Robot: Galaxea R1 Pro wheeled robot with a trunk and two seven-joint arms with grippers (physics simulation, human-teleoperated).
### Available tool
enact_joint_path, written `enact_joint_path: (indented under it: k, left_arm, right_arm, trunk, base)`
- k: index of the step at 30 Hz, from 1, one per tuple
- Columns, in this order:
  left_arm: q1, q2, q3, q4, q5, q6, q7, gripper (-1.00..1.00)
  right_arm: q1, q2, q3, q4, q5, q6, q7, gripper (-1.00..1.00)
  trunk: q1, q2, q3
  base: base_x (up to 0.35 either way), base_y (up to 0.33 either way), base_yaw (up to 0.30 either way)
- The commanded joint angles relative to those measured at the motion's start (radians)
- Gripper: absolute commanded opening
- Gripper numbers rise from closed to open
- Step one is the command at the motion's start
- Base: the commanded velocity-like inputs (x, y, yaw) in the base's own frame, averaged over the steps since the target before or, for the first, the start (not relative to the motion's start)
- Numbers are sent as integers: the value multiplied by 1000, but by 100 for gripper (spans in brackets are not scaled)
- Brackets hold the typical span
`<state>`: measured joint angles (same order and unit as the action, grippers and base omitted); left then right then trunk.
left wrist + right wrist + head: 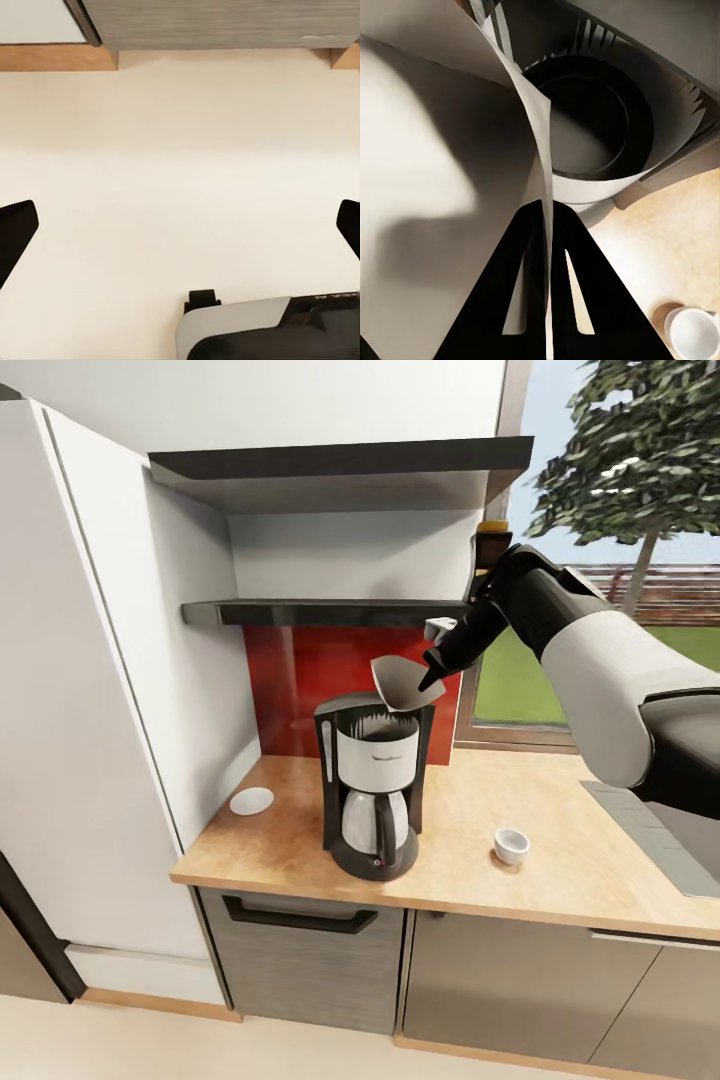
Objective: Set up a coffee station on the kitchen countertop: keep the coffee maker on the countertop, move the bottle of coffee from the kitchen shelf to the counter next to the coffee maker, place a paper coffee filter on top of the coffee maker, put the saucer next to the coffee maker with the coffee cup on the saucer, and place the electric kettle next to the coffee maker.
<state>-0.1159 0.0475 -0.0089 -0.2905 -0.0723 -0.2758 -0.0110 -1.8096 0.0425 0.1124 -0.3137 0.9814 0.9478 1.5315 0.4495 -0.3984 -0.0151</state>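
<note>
- While the right gripper (432, 678) hung over the coffee maker (373, 785), the paper coffee filter (398, 685) sat tilted just above the open basket, nearly touching its rim.
- To do it well, I'd have centred the cone over the basket, levelled it, lowered until it seated, then let go; a release at that tilt risked it sliding off.
- Right fingers (514, 300) were pinched almost closed on the filter's thin wall, paper edge running between them in the wrist view.
- Left gripper (180, 232) pointed at the floor, fingers spread wide, nothing held.
- Saucer (251, 800) lay left of the machine on the kitchen countertop (520, 800), coffee cup (511, 845) right of it, well apart.
</note>
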Motion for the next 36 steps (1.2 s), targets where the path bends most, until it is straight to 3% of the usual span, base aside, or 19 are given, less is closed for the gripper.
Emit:
enact_joint_path:
  k: [1,4,9,12,29,36]
  left_arm:
    - [0,0,-1,2,-8,-3,0,100]
    - [0,0,-1,4,-8,-3,-2,100]
    - [0,1,4,5,-8,-3,-3,100]
    - [0,1,4,5,-8,-3,-3,100]
    - [-1,1,6,5,-8,-3,-3,100]
    - [0,2,10,5,-6,-3,-3,100]
  right_arm:
    - [-1,0,-1,-1,11,17,15,-100]
    - [-1,0,15,-1,11,17,15,-100]
    - [-1,14,167,2,8,15,15,-100]
    - [-1,19,195,5,7,14,15,-100]
    - [-1,23,210,13,6,13,15,-100]
    - [-1,23,210,12,6,13,15,-100]
  trunk:
    - [1,-2,-2]
    - [1,-2,-2]
    - [1,-2,-2]
    - [1,-2,-2]
    - [1,-2,-2]
    - [1,-2,-2]
  base:
    - [5,2,0]
    - [3,1,0]
    - [0,0,0]
    - [0,0,0]
    - [2,0,0]
    - [182,0,0]
